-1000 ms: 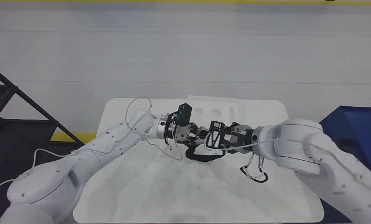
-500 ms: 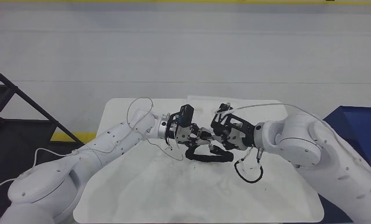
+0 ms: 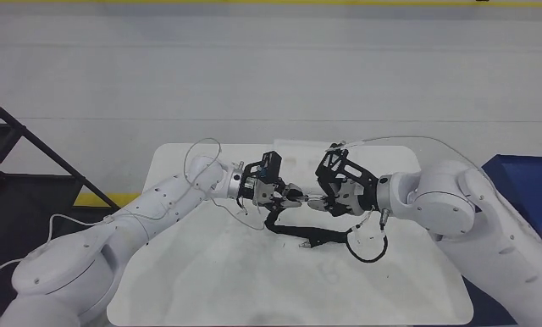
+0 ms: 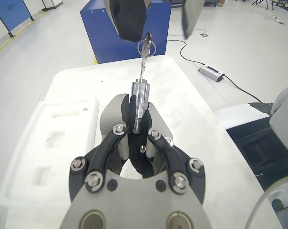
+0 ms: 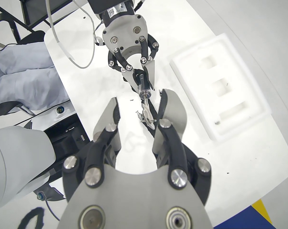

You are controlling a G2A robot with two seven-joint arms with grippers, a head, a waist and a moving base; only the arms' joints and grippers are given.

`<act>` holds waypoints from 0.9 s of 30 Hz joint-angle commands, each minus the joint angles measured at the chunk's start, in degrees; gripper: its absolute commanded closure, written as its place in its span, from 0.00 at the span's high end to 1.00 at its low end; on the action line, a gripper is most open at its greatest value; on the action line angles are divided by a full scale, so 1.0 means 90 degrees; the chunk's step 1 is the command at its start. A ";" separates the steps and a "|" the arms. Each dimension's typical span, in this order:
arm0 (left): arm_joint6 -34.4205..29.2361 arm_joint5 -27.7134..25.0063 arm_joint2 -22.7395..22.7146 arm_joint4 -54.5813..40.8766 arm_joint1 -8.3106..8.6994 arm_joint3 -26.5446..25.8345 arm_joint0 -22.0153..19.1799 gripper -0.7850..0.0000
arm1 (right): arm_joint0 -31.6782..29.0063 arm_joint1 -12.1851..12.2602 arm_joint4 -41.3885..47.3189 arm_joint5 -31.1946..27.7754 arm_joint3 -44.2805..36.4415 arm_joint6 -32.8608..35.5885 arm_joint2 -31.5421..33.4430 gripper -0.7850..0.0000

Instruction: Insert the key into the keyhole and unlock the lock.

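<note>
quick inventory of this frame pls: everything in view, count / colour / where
lock: 1, chrome cylinder, held over the table in the left end effector
lock cable: 1, black, trailing from the lock onto the table
key: 1, silver, on a ring, blade in the lock's keyhole
foam tray: 1, white, three recesses, on the table
table: 1, white
cabinet: 1, blue, on the floor beyond the table
left end effector: 1, grey with black pads, shut on the lock
right end effector: 1, same colours, open, fingers either side of the key
</note>
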 commanded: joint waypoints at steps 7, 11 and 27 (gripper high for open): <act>-0.0788 0.0000 0.0000 0.0252 -0.0072 0.0226 -0.0034 0.00 | -0.0296 0.0099 0.0147 -0.0483 0.0196 -0.0067 0.0446 1.00; -0.1286 0.0000 0.0000 0.0465 -0.0130 0.0236 0.0008 0.00 | -0.0446 0.0144 0.0132 -0.0671 0.0291 -0.0194 0.0667 1.00; -0.2752 0.0000 0.0000 0.1005 -0.0414 -0.0069 0.0636 1.00 | -0.0896 0.0223 0.0284 -0.1092 0.0370 -0.0456 0.1039 1.00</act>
